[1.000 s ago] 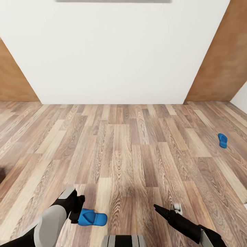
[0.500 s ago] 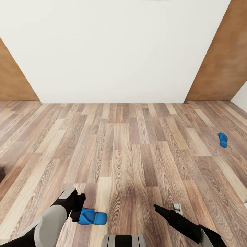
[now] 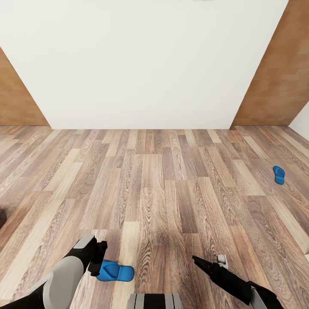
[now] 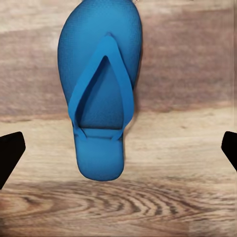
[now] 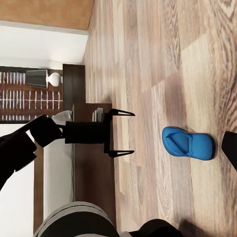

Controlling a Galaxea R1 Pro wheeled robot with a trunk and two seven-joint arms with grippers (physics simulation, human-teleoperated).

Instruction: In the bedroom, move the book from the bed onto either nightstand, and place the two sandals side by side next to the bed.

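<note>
The left gripper (image 3: 98, 257) hung over the floor (image 3: 163, 189) with its fingers spread wide, just beside the nearer sandal (image 3: 115, 271), which lay flat on the planks, straps up, touching neither finger (image 4: 9, 153). The second sandal (image 3: 279, 175) lay well apart from the first, towards a brown stretch of wall. The right gripper (image 3: 199, 262) was spread too.

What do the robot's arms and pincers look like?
The left arm has a rounded light-grey shell ending in a black wrist and black left pincer. The right arm is slim and black with a grey segment near the edge, tapering to the pointed black right pincer. No markings show.
</note>
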